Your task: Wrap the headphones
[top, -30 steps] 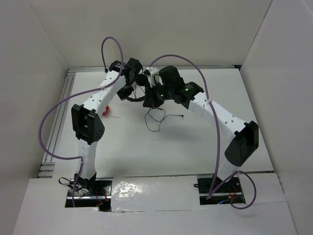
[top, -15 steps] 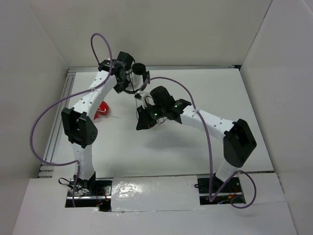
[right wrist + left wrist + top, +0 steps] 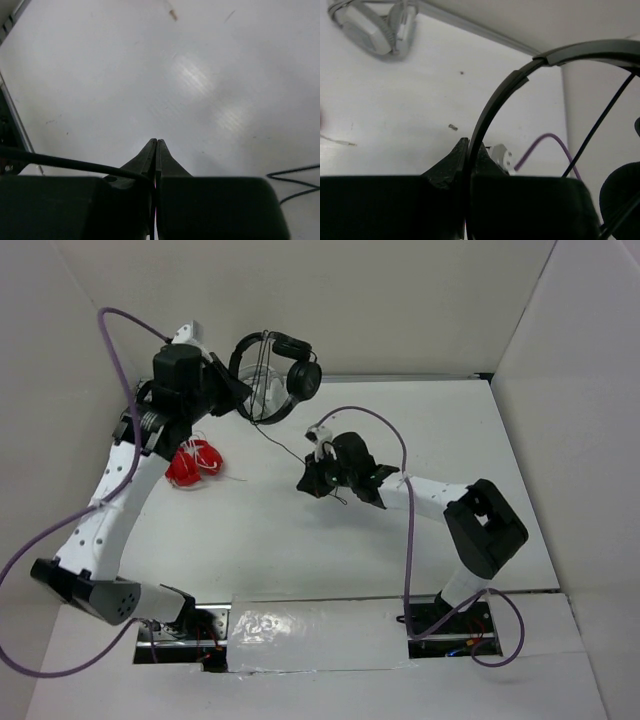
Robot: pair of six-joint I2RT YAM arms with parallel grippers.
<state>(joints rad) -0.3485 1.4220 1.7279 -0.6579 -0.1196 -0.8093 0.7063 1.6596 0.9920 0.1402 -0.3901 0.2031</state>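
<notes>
The black headphones hang in the air at the back, by the back wall. My left gripper is shut on their thin headband, which passes between the fingertips of that gripper. One round earcup faces forward. The thin black cord runs down from the headphones to my right gripper, low over the middle of the table. In the right wrist view the cord enters the shut jaws of that gripper from the left. A loose cord loop lies on the table.
White/grey over-ear headphones lie on the table at the back, partly behind the black ones in the top view. A red object sits at the left. White walls enclose the table on three sides.
My left arm has swung up and to the left, lifting the headphones off the table. My right gripper has dropped toward the table centre with the cord, which now stretches between them.
</notes>
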